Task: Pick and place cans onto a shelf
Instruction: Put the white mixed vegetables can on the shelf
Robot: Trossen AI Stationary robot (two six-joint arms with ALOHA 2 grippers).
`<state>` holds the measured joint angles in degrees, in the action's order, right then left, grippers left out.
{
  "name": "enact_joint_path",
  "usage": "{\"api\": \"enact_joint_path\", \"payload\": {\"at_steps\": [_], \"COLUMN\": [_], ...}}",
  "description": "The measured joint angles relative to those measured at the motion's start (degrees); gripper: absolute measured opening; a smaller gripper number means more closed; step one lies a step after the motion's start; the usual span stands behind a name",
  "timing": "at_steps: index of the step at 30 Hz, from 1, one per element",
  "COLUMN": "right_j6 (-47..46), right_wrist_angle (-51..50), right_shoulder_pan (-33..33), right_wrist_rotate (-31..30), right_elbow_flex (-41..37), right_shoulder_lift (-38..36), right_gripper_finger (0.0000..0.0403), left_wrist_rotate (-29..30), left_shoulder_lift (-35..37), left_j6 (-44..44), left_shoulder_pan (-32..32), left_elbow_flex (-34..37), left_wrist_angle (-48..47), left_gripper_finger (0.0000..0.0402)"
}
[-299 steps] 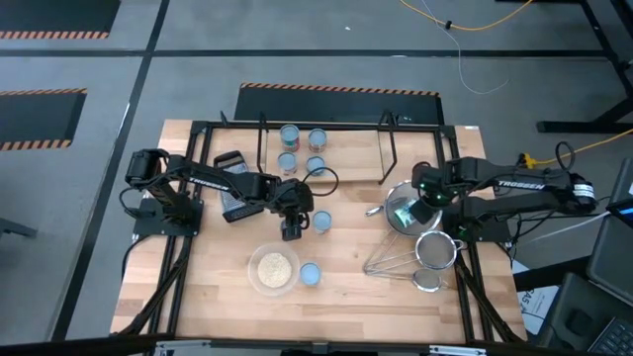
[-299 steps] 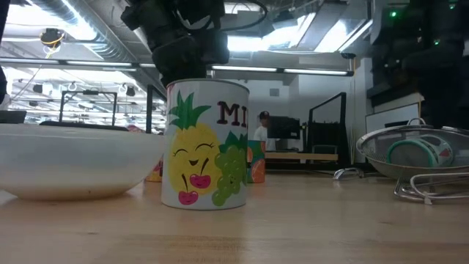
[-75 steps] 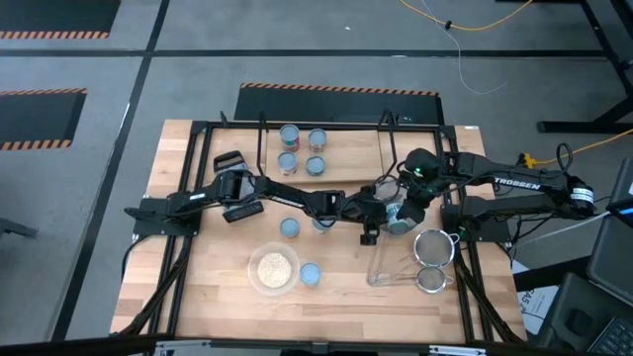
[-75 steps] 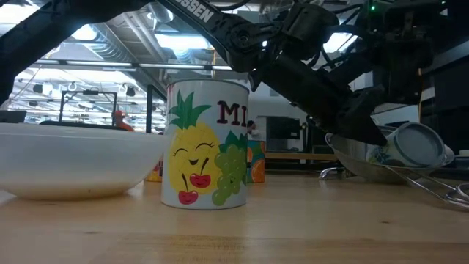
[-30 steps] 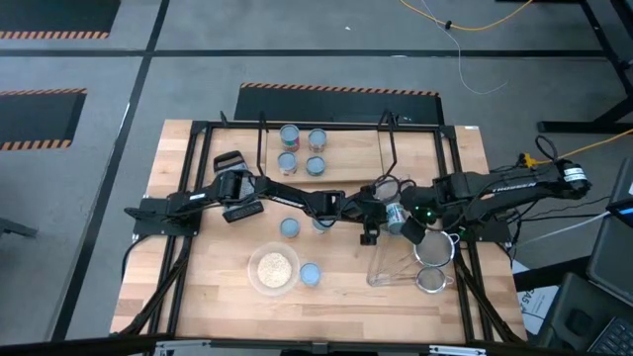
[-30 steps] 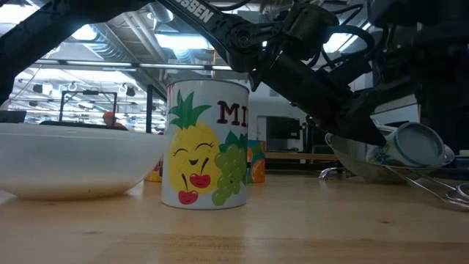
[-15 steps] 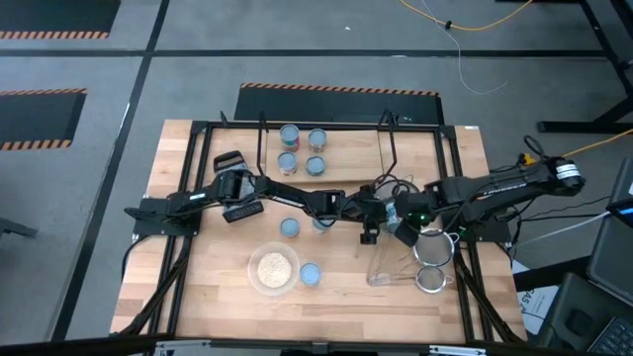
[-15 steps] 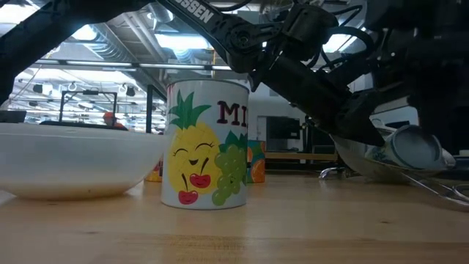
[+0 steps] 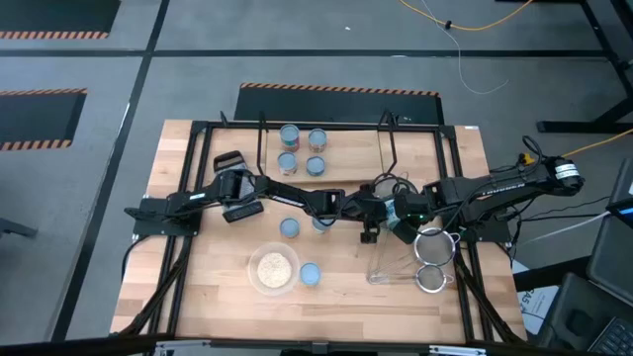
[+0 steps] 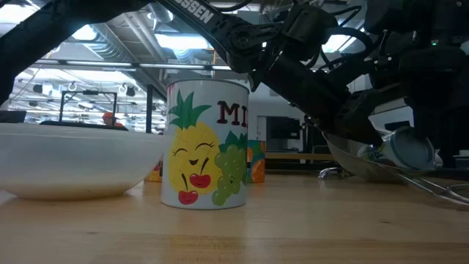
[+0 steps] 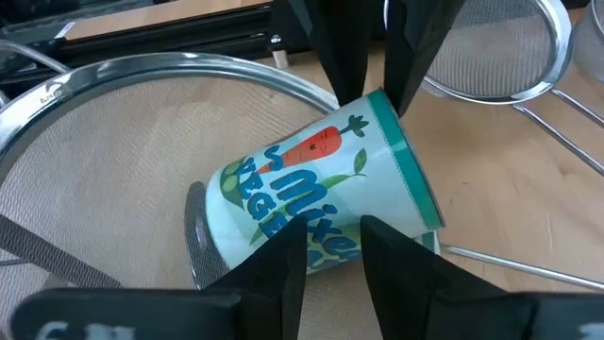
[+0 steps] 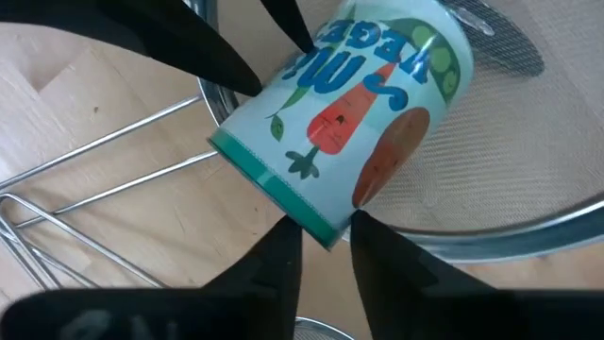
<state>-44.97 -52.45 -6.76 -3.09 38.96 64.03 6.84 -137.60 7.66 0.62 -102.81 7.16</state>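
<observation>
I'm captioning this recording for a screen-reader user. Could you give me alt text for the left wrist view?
A tipped can with a carrot picture lies on its side in a metal mesh strainer, with fingers of both the left gripper and the right gripper around it. A second strainer rests on the wooden table behind.

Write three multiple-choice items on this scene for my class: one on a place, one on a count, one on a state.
1. Where is the carrot-labelled can? A on the floor; B in the metal strainer; C on a chair.
2. How many cans stand on the shelf? A one; B seven; C four.
3. How does the carrot-labelled can lie? A tilted; B upright; C crushed.
Key: B, mesh surrounds it; C, four round tops show there; A, its rim slants.
</observation>
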Motion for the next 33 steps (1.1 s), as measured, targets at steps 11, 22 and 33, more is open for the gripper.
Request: {"api": "enact_joint_path", "payload": {"at_steps": [11, 22, 33], "right_j6": [0.13, 0.22, 0.46], "right_wrist_angle": [-0.50, -0.50, -0.87], "right_shoulder_pan": [0.00, 0.00, 0.04], "right_wrist_rotate": [-0.24, -0.23, -0.56], "right_elbow_flex": [-0.09, -0.09, -0.07], "right_shoulder_lift": [0.04, 0.04, 0.00], "right_gripper_finger": [0.0025, 0.0004, 0.0044], "left_wrist_rotate": [1.63, 1.60, 1.40], "left_shoulder_lift": [0.04, 0.04, 0.04], "left_j6": [0.04, 0.04, 0.00], "left_shoulder_pan": [0.00, 0.00, 0.02], "left_elbow_flex": [-0.02, -0.02, -0.02], "left_wrist_angle": [0.09, -0.16, 0.30], "left_gripper_finger": [0.0098, 0.0098, 0.0098]}}
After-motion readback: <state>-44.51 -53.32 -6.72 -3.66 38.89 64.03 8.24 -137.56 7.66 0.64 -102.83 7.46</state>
